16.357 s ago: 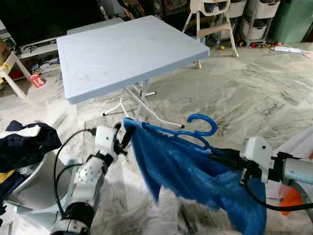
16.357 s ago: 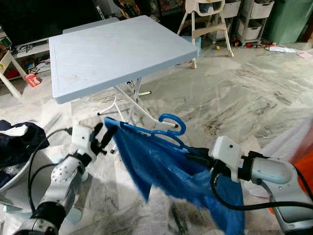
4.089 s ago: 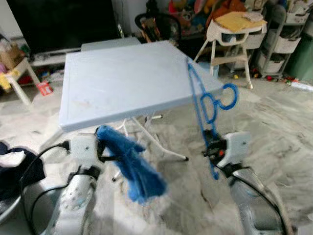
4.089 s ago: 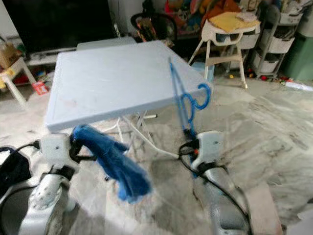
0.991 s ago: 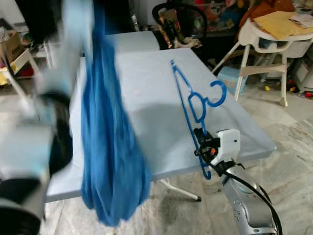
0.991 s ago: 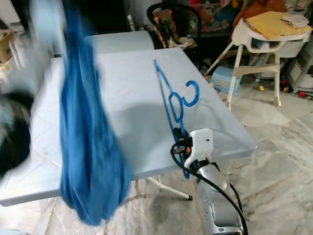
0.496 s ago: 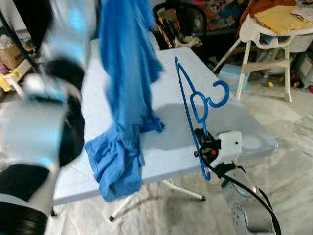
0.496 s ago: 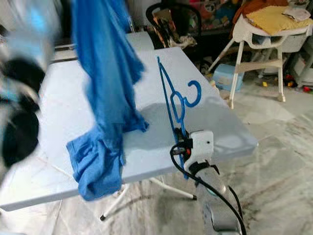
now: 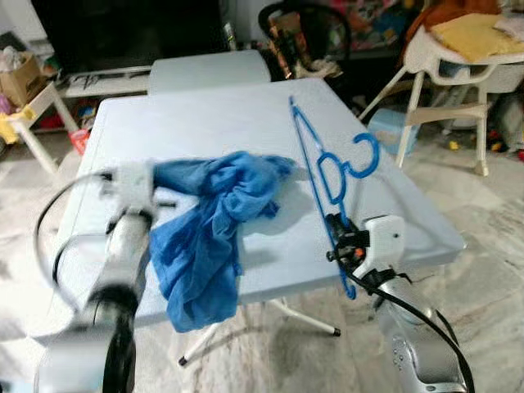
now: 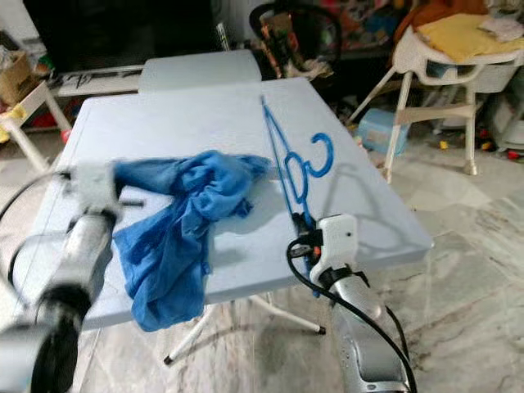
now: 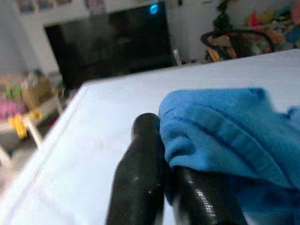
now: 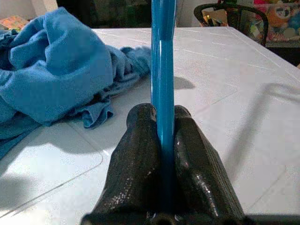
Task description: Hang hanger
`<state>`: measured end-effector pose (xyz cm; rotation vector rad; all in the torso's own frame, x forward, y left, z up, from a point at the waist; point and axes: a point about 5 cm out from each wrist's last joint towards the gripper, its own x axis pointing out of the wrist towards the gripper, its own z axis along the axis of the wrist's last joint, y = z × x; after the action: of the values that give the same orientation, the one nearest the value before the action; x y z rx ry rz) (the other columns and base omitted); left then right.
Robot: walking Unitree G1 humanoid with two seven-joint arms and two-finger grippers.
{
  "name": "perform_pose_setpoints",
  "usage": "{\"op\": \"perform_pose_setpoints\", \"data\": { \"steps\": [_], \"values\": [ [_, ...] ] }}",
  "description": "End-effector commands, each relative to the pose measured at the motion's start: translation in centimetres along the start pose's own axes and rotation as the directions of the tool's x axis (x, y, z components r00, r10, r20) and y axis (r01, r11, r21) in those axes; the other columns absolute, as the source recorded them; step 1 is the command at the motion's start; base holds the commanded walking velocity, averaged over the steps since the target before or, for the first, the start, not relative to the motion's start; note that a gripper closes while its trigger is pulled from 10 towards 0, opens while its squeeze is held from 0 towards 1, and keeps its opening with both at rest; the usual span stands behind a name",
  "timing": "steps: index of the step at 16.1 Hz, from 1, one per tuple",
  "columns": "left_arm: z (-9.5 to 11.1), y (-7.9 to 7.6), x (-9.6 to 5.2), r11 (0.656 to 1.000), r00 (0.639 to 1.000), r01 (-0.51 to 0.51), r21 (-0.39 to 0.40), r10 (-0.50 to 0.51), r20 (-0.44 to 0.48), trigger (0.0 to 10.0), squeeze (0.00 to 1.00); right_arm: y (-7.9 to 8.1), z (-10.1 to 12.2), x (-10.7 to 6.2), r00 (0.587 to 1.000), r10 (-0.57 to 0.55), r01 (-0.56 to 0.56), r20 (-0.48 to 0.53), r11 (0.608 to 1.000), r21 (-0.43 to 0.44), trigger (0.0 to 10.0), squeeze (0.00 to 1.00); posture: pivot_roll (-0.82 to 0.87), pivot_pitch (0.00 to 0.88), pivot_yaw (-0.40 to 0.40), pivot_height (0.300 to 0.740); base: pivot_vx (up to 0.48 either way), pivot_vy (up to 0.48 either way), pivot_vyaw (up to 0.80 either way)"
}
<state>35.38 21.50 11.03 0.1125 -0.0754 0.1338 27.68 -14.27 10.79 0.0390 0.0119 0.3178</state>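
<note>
Hanger: one blue plastic clothes hanger (image 9: pixel 322 168), pinched low on its frame between the right gripper (image 12: pixel 162 140) jaws, rising above the desk.
Cloth: one crumpled blue fabric garment (image 9: pixel 213 217), its edge clamped in the left gripper (image 11: pixel 161 164) jaws, spilling over the near edge.
Desk: one pale blue plastic folding desk (image 9: pixel 205 123) beneath both jaws.

Blue hanger (image 9: pixel 327 168), upright, above table edge
</note>
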Motion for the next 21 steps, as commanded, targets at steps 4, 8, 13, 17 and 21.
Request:
{"op": "perform_pose_setpoints", "data": {
  "steps": [4,8,13,17,21],
  "values": [
    [1.2,0.4,0.0,0.995,1.000,0.011,-0.097,-0.010,0.013,10.0,1.00,0.9,-1.0,0.7,0.998,0.050,-0.048,-0.050,0.998,0.028,10.0,0.00,-0.06,0.000,0.041,0.740,0.000,0.000,0.00],
    [3.7,-1.4,-1.7,0.981,0.981,0.174,-0.082,-0.166,0.097,10.0,1.00,0.5,-1.2,0.7,0.998,0.041,-0.039,-0.052,0.999,0.035,10.0,0.00,-0.05,0.000,0.043,0.740,0.000,0.000,0.00],
    [1.2,-2.1,-5.8,0.973,0.980,0.175,-0.150,-0.186,-0.065,10.0,1.00,0.5,-1.0,1.3,0.997,0.055,-0.054,-0.044,0.998,0.035,10.0,0.00,-0.03,0.000,0.038,0.740,0.000,0.000,0.00],
    [-0.1,-3.8,-8.5,0.877,0.887,0.222,-0.425,-0.363,-0.286,10.0,1.00,0.8,-1.1,1.8,0.996,0.073,-0.071,-0.051,0.996,0.046,10.0,0.00,-0.01,0.000,0.030,0.740,0.000,0.000,0.00],
    [-0.1,-2.9,-9.1,0.903,0.876,0.207,-0.377,-0.342,-0.339,10.0,1.00,1.1,-1.1,1.9,0.995,0.083,-0.080,-0.048,0.996,0.045,10.0,0.00,-0.01,0.000,0.032,0.740,0.000,0.000,0.00]
  ]
}}
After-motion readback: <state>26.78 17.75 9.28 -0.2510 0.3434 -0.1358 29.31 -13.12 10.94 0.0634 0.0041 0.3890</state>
